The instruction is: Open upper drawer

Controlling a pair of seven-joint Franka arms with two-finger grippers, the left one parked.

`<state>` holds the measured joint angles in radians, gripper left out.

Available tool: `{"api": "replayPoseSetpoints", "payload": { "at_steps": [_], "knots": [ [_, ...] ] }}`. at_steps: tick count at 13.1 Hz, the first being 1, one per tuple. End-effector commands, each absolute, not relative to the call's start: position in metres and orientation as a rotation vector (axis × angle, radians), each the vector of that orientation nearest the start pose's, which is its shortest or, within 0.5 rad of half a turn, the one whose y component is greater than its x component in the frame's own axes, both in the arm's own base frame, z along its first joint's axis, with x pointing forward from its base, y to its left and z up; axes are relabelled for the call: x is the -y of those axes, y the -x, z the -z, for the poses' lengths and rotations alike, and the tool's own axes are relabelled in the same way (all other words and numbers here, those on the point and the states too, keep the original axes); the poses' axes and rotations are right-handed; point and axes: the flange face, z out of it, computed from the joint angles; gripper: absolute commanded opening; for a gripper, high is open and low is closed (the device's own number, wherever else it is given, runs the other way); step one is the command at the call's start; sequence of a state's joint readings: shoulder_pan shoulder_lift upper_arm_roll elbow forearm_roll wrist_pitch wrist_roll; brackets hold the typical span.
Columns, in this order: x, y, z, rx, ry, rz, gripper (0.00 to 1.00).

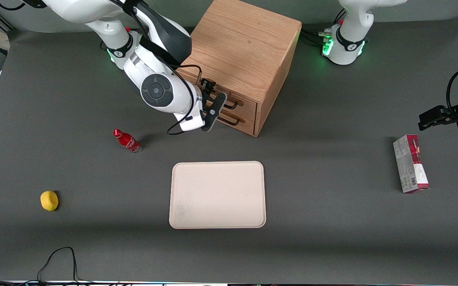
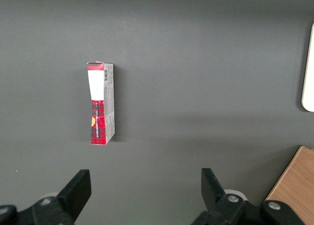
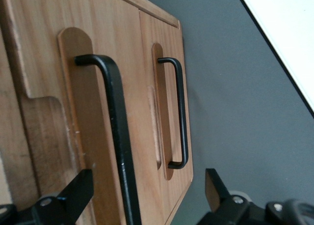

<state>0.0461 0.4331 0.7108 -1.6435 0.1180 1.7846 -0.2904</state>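
The oak cabinet (image 1: 241, 47) stands at the back middle of the table. Its upper drawer (image 1: 249, 105) looks closed, flush with the lower drawer (image 1: 248, 122). My right gripper (image 1: 213, 111) is open and pointed mostly down right in front of the drawer fronts. In the right wrist view the upper drawer's long black bar handle (image 3: 117, 131) runs between my open fingers (image 3: 73, 190), and I cannot tell if they touch it. My gripper (image 3: 144, 195) holds nothing. The lower drawer's black handle (image 3: 179, 112) lies clear of the fingers, nearer the table.
A cream tray (image 1: 217, 194) lies nearer the front camera than the cabinet. A red soda bottle (image 1: 127, 141) and a yellow lemon (image 1: 49, 200) lie toward the working arm's end. A red-and-grey box (image 1: 410, 163) lies toward the parked arm's end and also shows in the left wrist view (image 2: 100, 104).
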Motion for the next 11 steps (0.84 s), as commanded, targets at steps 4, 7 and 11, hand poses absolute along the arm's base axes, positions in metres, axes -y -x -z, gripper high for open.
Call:
{"api": "replayPoseSetpoints", "payload": {
  "at_steps": [4,7,11],
  "knots": [
    [-0.398,-0.490,-0.383,1.403,2.431,-0.342,1.00],
    [-0.396,-0.495,-0.377,1.429,2.449,-0.322,1.00],
    [-0.388,-0.510,-0.373,1.510,2.504,-0.275,1.00]
  ]
}}
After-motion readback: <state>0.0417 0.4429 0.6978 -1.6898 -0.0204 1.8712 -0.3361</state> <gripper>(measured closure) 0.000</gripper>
